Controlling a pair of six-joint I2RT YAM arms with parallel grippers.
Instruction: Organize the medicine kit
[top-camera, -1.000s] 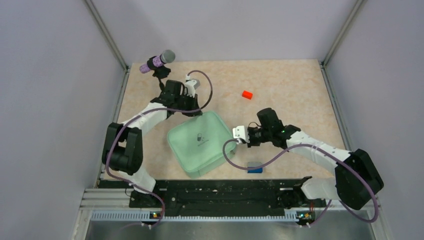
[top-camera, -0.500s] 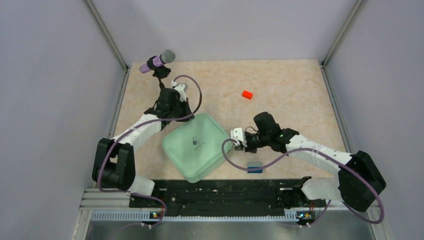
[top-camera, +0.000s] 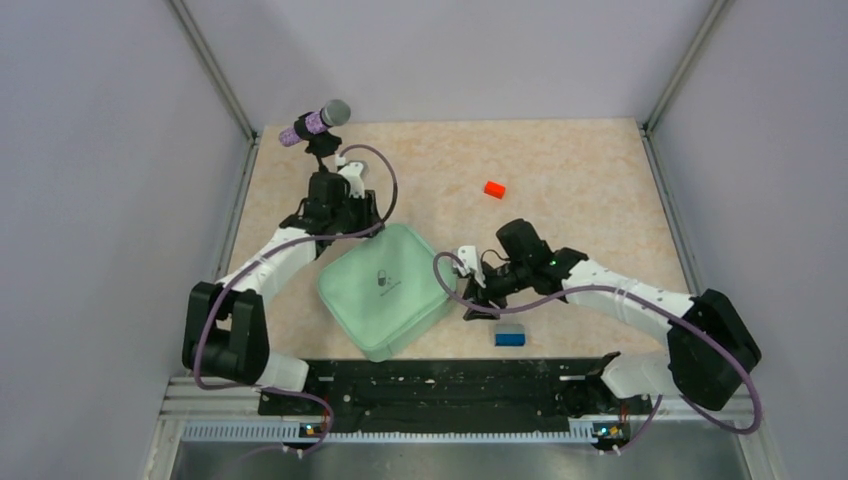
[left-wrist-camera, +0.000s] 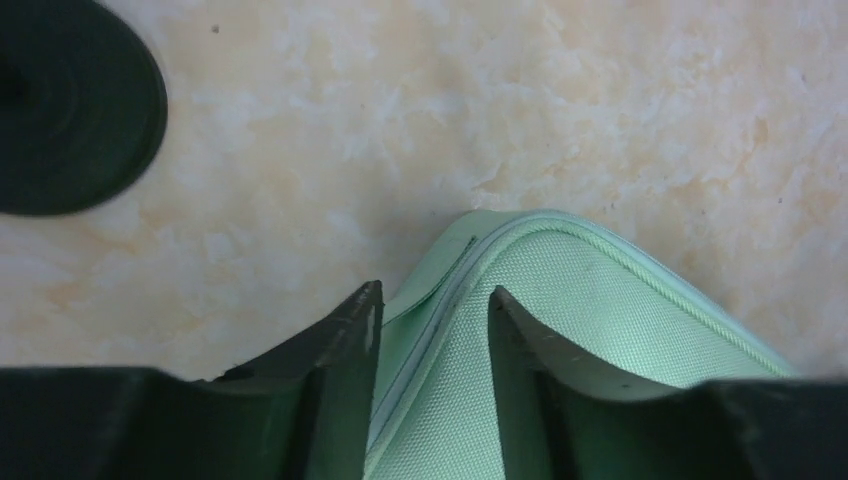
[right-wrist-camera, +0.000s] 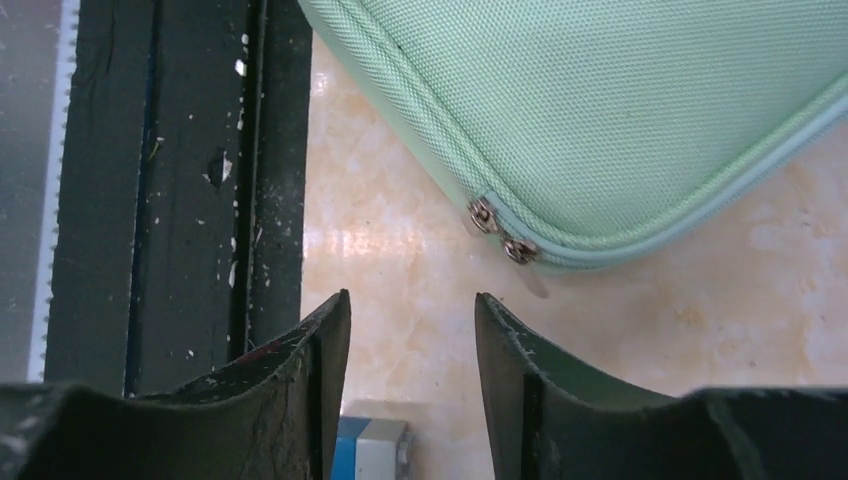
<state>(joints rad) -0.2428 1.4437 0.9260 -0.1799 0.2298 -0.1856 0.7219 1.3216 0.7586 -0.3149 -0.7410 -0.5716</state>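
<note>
**Top external view.** The medicine kit (top-camera: 380, 292) lies flat on the table (top-camera: 580, 180), set as a diamond near the arm bases. The left gripper (top-camera: 345, 224) sits at its far corner, about 11 o'clock. The right gripper (top-camera: 468, 290) stands just off its 3 o'clock corner. 1 blue block (top-camera: 510, 336) lies at 4 o'clock of the kit, and 1 orange-red block (top-camera: 494, 189) lies at 1 o'clock, well apart.

**Left wrist view.** The jaws stand parted, astride the rounded corner seam. No pinch is visible.

**Right wrist view.** The jaws stand parted and hold nothing. 2 zipper pulls (right-wrist-camera: 502, 236) lie ahead at 12 o'clock.

**Handling.** The woven shell looks soft and light. It probably slides and flexes when pulled. Pin 1 corner, then take the pulls.
</note>
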